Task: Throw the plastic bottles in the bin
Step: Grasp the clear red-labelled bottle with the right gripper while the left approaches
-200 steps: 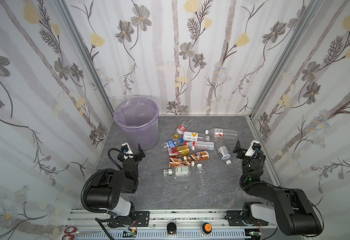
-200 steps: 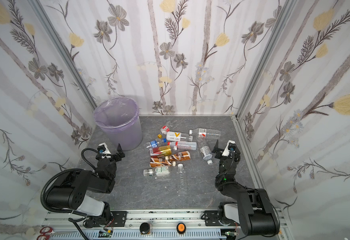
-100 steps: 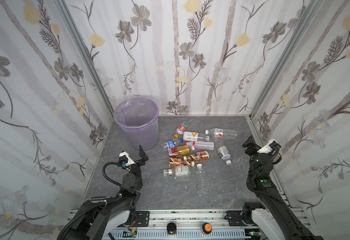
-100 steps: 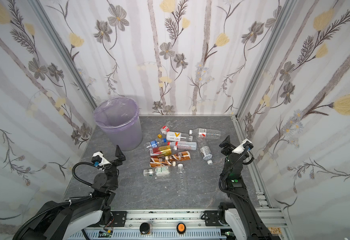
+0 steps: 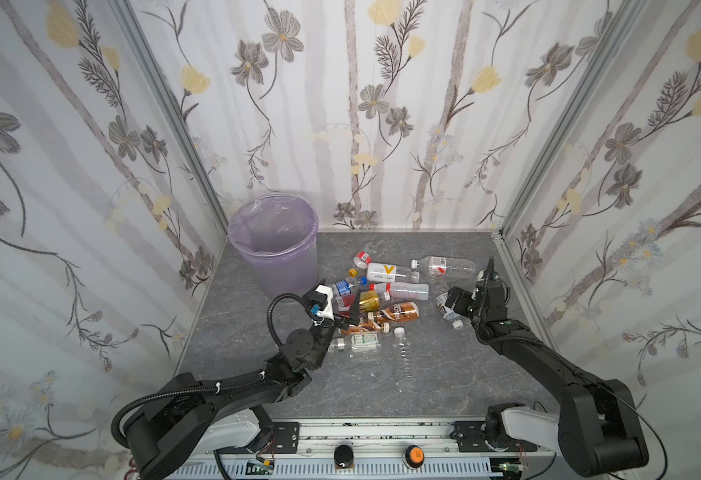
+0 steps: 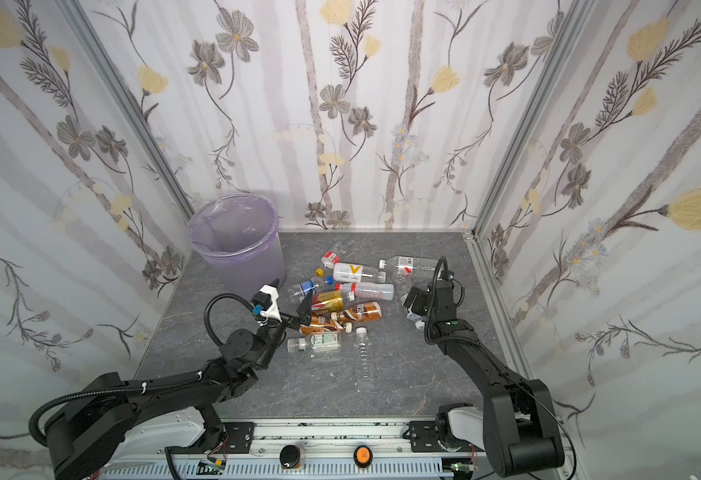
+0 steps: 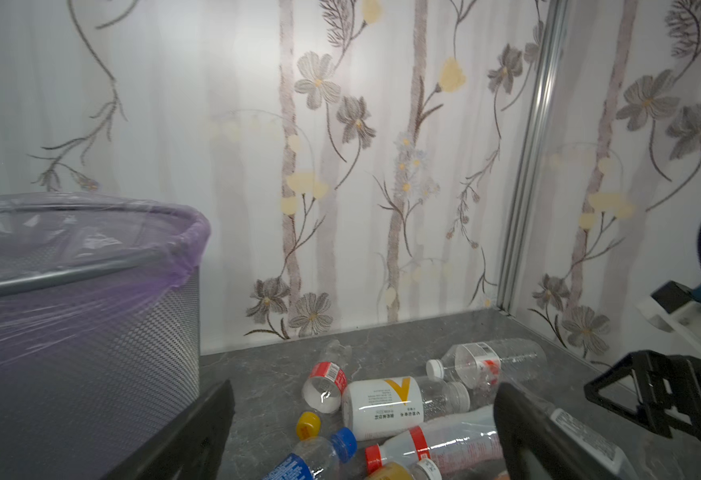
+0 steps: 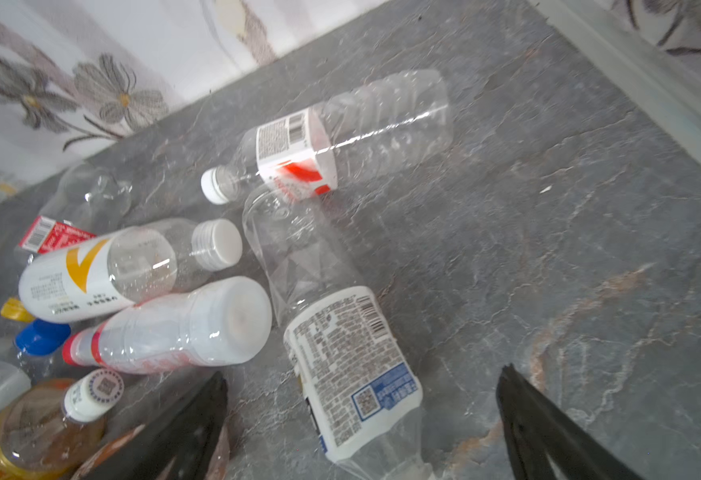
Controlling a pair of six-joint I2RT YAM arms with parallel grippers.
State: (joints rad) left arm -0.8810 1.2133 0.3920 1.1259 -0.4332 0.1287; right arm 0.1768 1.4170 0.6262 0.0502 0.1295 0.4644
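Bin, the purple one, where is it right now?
In a top view the bin stands upright in the far left corner of the table, just left of the pile of plastic bottles.

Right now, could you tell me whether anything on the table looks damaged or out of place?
Yes: the clear bottle by the right gripper looks crushed, and a yellow cap seems to lie loose.

The bin is pale translucent purple. The table is grey, veined like stone; the walls show grey and yellow flowers on white.
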